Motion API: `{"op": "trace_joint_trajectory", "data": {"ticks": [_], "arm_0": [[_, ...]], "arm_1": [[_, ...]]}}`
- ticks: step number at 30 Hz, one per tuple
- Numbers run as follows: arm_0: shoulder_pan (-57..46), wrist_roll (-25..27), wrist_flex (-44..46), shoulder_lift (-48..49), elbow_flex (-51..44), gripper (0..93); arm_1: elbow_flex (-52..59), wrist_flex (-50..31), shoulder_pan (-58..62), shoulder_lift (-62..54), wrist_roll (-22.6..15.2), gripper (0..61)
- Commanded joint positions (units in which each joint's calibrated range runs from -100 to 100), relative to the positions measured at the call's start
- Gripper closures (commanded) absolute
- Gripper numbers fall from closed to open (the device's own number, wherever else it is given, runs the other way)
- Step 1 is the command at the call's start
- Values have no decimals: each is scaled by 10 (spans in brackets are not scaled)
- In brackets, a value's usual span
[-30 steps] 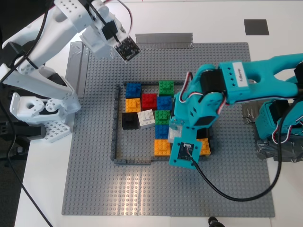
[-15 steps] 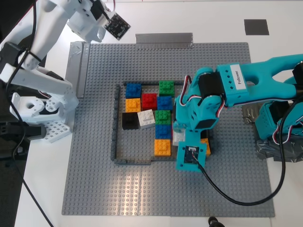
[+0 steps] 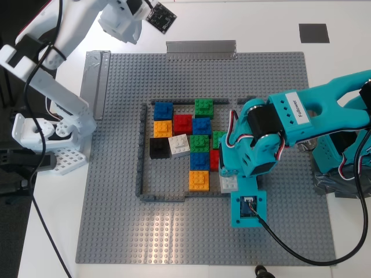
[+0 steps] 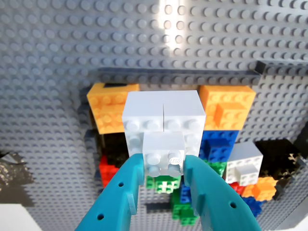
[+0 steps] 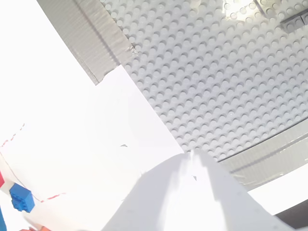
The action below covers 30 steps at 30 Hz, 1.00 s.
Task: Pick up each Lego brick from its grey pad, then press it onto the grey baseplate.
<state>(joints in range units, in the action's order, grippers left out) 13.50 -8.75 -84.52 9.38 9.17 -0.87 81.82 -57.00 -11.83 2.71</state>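
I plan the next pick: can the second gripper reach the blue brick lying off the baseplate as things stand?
Probably yes: my second gripper hangs over bare white table with nothing between it and the blue brick.

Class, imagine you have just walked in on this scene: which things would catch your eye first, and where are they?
First, the turquoise arm reaching in from the exterior view's right, my first gripper clamped on a white Lego brick. Next, the cluster of coloured bricks inside the dark frame on the grey baseplate. The white arm's second gripper hangs above the baseplate's far corner, on the exterior view's left.
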Motion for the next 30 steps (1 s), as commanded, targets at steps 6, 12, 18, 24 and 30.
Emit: {"op": "trace_joint_trajectory", "data": {"ticks": [6,12,18,24,30], "arm_0": [[-2,0,3,-31,-4,927],[-4,0,23,-42,-12,927],[-16,3,31,-44,-5,927],[-31,5,35,-46,-4,927],[-31,13,41,-46,-4,927]], "arm_1": [[-294,125,-13,155,-14,613],[-255,117,-20,147,-11,613],[-196,88,-29,133,-9,613],[-192,79,-42,142,-10,613],[-201,92,-58,157,-12,613]]}}
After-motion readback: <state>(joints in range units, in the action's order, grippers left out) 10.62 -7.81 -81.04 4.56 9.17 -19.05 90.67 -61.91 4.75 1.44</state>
